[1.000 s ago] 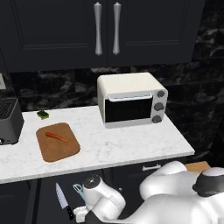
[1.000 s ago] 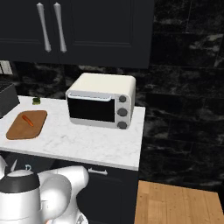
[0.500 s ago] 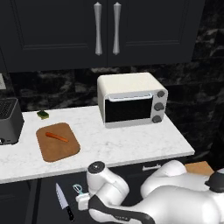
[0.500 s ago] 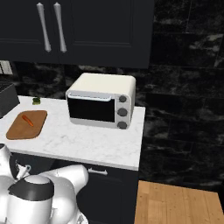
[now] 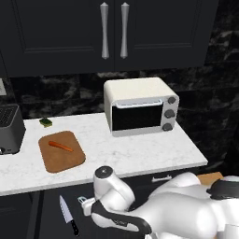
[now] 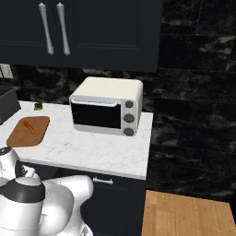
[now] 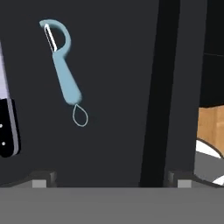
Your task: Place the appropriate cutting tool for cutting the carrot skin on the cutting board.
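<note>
Carrot (image 5: 60, 146) lies on the cutting board (image 5: 70, 163) on the white marble counter (image 5: 140, 156), so the board appears staged to receive the tool. Peeler (image 7: 61, 65) and black-handled knife (image 5: 68, 215) sit low on a dark surface below the counter edge, side by side. Jaws hang above them, spread wide, holding nothing; fingertips (image 7: 41, 177) just break the lower edge of the hand view. Peeler lies ahead of the jaws, offset toward the left fingertip, well clear of contact. Judgement: approach step, alignment over the handle pending.
</note>
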{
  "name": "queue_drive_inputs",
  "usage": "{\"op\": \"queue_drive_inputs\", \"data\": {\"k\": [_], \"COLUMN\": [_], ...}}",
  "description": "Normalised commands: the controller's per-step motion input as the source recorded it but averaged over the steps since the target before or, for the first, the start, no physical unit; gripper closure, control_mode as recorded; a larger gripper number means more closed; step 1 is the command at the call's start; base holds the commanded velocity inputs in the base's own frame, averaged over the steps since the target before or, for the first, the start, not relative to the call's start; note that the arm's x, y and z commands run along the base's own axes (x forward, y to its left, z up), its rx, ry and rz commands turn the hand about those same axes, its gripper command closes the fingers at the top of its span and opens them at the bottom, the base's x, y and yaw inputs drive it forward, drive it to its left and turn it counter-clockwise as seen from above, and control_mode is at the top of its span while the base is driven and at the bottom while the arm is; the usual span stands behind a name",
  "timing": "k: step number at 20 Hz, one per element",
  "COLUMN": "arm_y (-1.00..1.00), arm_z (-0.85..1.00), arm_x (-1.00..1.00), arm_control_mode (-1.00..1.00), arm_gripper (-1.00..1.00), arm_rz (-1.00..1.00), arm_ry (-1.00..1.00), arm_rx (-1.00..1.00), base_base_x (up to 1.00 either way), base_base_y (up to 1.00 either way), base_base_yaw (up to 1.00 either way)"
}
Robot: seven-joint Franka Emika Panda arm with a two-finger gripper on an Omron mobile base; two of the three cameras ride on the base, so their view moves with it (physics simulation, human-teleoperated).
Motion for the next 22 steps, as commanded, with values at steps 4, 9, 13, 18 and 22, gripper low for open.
{"op": "queue_drive_inputs", "data": {"k": [4,9,13,18,22], "arm_y": [0.67,0.49,0.20,0.00,0.00], "arm_z": [-0.03,-0.06,-0.14,-0.21,-0.20], "arm_x": [0.55,0.25,0.08,0.00,0.00], "arm_control_mode": [-1.00,-1.00,-1.00,-1.00,-1.00], "arm_gripper": [-1.00,-1.00,-1.00,-1.00,-1.00], "arm_rz": [0.11,0.07,0.02,0.00,0.00], "arm_ry": [-0.02,0.00,0.00,0.00,0.00], "arm_rx": [-0.07,-0.06,-0.08,-0.03,-0.01], "base_base_x": [0.00,0.00,0.00,0.00,0.00], "base_base_y": [0.00,0.00,0.00,0.00,0.00], "base_base_yaw": [0.00,0.00,0.00,0.00,0.00]}}
